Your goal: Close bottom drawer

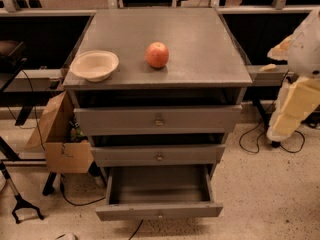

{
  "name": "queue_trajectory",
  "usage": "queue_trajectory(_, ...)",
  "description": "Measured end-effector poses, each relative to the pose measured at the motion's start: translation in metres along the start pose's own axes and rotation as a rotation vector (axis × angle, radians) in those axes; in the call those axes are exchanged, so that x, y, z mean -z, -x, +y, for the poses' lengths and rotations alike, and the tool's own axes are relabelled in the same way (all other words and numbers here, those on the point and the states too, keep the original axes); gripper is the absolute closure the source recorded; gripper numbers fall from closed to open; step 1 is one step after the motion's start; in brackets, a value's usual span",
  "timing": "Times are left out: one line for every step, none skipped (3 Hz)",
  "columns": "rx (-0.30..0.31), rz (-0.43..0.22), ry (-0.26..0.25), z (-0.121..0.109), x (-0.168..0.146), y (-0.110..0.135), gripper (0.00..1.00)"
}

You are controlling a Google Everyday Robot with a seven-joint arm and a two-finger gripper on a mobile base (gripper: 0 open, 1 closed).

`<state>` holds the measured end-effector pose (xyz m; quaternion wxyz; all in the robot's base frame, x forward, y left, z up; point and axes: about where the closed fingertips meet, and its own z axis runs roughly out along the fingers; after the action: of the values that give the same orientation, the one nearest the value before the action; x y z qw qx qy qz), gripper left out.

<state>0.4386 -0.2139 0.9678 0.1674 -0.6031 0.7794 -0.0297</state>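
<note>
The bottom drawer [159, 211] is the lowest of three grey drawers in a grey cabinet. It is pulled out toward me, and its shallow grey box looks empty. A small knob sits in the middle of its front panel. The two drawers above it, the top one [158, 119] and the middle one [159, 155], are pushed in much further. My gripper [291, 115] is a cream-coloured block on a white arm at the right edge of the view. It hangs beside the cabinet's right side higher than the cabinet top, well apart from the bottom drawer.
On the cabinet top [200, 54] stand a cream bowl [94, 65] at the left and a red apple [157, 54] near the middle. A cardboard box [60, 139] sits on the floor at the left. Cables [260, 139] lie at the right. Dark desks stand behind.
</note>
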Motion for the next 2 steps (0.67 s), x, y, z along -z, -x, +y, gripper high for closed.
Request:
queue_trajectory(0.000,-0.122,0.033,0.033,-0.045,0.009,0.00)
queue_trajectory(-0.020,-0.299,0.129,0.082,-0.119,0.025,0.00)
